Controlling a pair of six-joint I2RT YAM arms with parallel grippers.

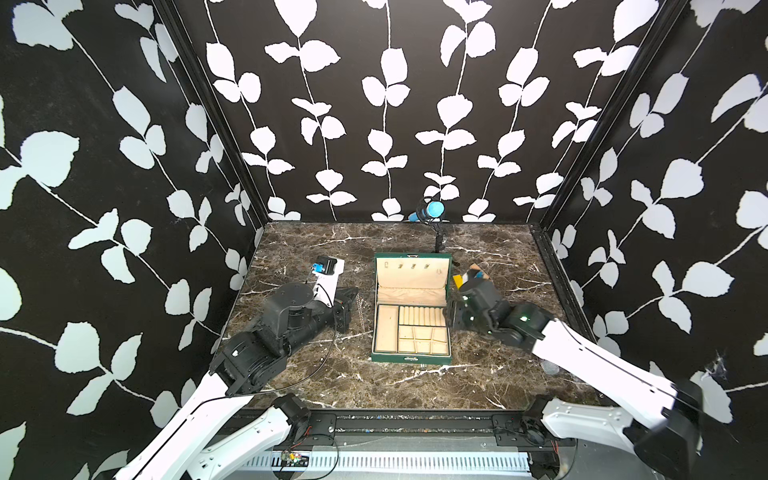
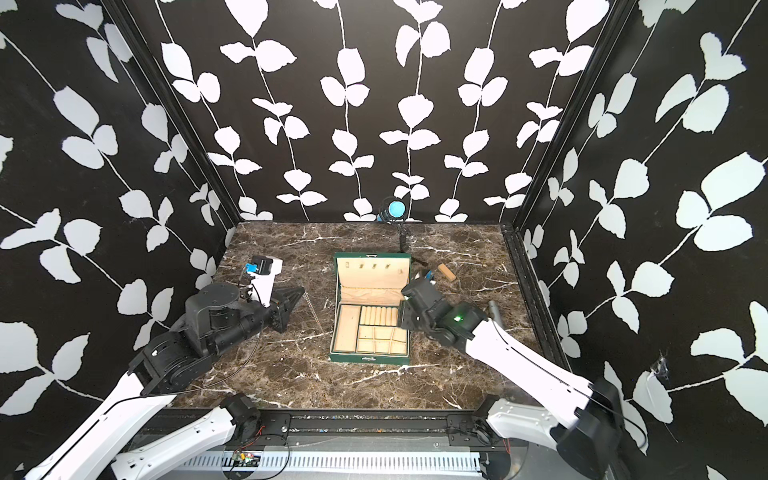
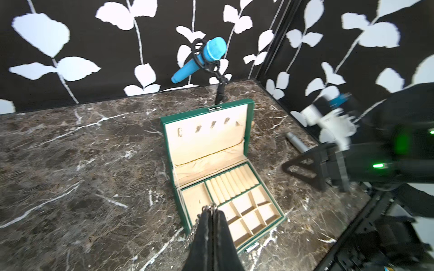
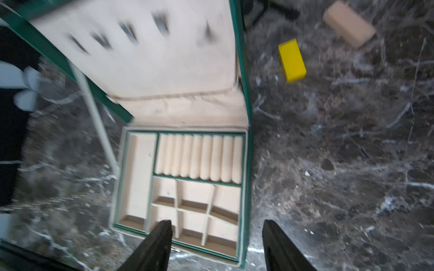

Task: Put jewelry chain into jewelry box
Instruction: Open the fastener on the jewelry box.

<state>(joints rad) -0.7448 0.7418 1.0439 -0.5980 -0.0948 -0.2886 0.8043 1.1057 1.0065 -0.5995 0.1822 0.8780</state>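
The jewelry box (image 1: 409, 358) is a dark green case standing open mid-table, its cream-lined lid upright and its compartments empty in both top views. My left gripper (image 3: 212, 211) is shut on the jewelry chain (image 3: 190, 235), whose links bunch at the fingertips and dangle down beside them. In a top view the left gripper (image 2: 300, 291) hovers left of the box (image 2: 368, 358) with the chain (image 2: 314, 313) hanging limp over the table. My right gripper (image 4: 217, 225) stands open and holds nothing, straddling the box's right wall (image 4: 246, 164) near its front corner.
A blue microphone (image 1: 430, 210) on a black stand rises behind the box. A yellow block (image 4: 292, 60) and a tan block (image 4: 348, 24) lie right of the lid. A grey cylinder (image 2: 494, 309) lies beside the right arm. Patterned walls enclose three sides.
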